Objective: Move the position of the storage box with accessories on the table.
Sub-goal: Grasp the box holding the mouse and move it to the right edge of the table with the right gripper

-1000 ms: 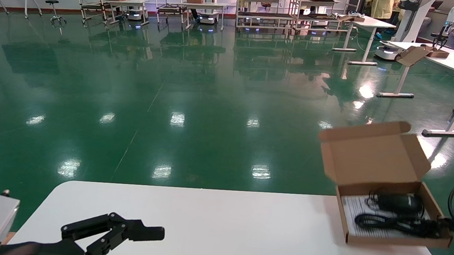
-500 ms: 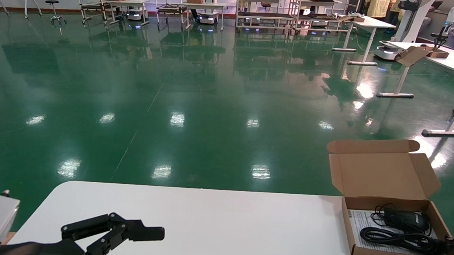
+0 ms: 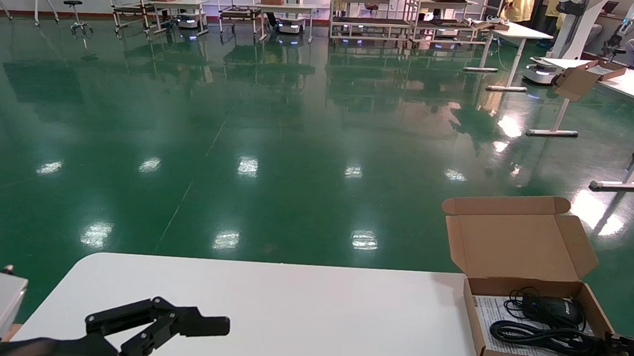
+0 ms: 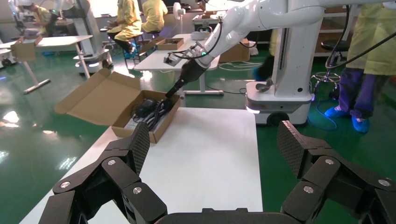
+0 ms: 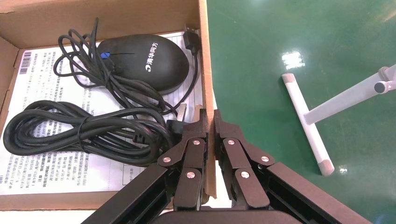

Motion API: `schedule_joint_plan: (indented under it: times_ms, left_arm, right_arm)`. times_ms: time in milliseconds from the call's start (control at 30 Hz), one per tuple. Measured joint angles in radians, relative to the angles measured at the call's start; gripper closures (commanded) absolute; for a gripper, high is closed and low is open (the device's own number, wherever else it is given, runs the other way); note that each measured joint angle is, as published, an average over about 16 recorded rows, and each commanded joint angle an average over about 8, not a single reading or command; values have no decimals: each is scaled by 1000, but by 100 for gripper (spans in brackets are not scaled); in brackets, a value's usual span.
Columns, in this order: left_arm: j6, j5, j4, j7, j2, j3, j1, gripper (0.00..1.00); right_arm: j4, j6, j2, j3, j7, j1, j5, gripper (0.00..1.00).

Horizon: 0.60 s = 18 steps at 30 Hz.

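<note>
The storage box (image 3: 516, 248), brown cardboard with its flap lid standing open, sits at the right end of the white table (image 3: 309, 309). Inside lie a black mouse (image 3: 554, 310), its coiled black cable (image 3: 538, 334) and a white printed sheet (image 3: 487, 315). My right gripper (image 3: 612, 346) is shut on the box's right side wall (image 5: 206, 70); in the right wrist view the cardboard wall stands pinched between the fingers (image 5: 209, 119), with the mouse (image 5: 144, 60) and cable (image 5: 79, 133) beside them. My left gripper (image 3: 203, 325) is open and empty at the table's near left; its wrist view shows the box (image 4: 140, 105) far off.
The box lies close to the table's right edge and far corner. Green floor lies beyond the far edge. White desks (image 3: 620, 81), shelving carts (image 3: 371, 10) and people stand far back. The left wrist view shows my right arm (image 4: 219, 42) and a white robot base (image 4: 285, 93).
The box came down from a raised, tilted pose onto the table, then slid a little to the left in my right gripper. The left arm has not moved.
</note>
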Motion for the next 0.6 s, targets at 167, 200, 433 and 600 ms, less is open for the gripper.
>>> schedule_joint_plan:
  times_ms: [167, 200, 433, 600]
  left_arm:
    - [0, 0, 0, 0, 0, 0, 0, 0]
    - [0, 0, 0, 0, 0, 0, 0, 0]
    - [0, 0, 0, 0, 0, 0, 0, 0]
    - [0, 0, 0, 0, 0, 0, 0, 0]
  right_arm:
    - [-4, -6, 6, 10, -23, -3, 15, 19]
    - [-4, -7, 7, 12, -28, -4, 18, 7]
    - [-9, -5, 11, 23, -57, -5, 32, 0]
    - [-11, 5, 14, 29, -78, -7, 41, 0]
